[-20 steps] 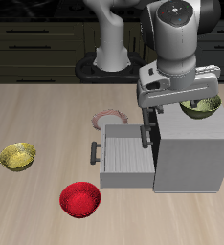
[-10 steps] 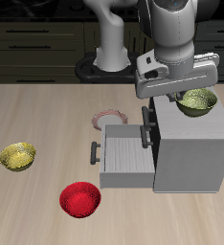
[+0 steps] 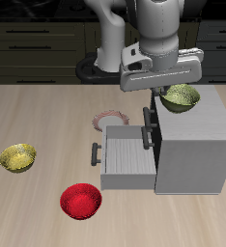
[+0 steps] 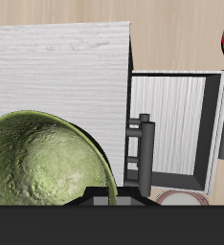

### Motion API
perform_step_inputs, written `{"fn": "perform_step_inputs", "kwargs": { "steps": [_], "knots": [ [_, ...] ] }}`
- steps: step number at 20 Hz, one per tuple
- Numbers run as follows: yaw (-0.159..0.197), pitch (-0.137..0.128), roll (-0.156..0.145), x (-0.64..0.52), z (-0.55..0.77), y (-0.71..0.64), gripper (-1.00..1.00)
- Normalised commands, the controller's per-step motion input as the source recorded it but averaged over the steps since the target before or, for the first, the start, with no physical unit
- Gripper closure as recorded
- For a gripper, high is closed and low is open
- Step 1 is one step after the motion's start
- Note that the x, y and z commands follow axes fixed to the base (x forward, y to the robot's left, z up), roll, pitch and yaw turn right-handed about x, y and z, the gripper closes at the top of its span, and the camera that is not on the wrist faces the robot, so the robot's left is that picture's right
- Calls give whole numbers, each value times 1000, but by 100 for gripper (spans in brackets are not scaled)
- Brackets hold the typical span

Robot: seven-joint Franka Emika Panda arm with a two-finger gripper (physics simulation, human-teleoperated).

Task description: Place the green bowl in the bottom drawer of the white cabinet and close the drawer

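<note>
We hold the green bowl (image 3: 181, 97) in the closed gripper (image 3: 179, 90), apparently above the white cabinet (image 3: 194, 145), the open bottom drawer (image 3: 123, 156) below, toward its handled front.

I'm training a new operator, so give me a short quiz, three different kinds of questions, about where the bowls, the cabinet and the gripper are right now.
1. True or false: the green bowl lies inside the bottom drawer.
2. Multiple choice: the bottom drawer of the white cabinet is A) pulled open, B) pushed shut, C) taken out and set on the table.
3. Short answer: which bowl sits nearest the open drawer's front panel?

Key
1. False: it hangs in the gripper above the cabinet's top.
2. A
3. The red bowl; the golden-yellow bowl sits farther off.
</note>
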Motion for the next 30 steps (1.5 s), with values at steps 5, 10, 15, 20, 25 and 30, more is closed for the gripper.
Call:
{"fn": "perform_step_inputs", "kwargs": {
  "steps": [5, 10, 15, 20, 25, 30],
  "knots": [
    [-18, -37, -75, -222, 166, -507, 100],
    [2, -42, -74, -304, 148, -587, 100],
    [-24, -24, -55, -182, 78, -419, 100],
    [-10, 0, -33, -90, -117, -318, 100],
    [2, 5, -6, 55, -207, -78, 100],
    [16, 32, 21, 100, -375, 49, 100]
  ]
}}
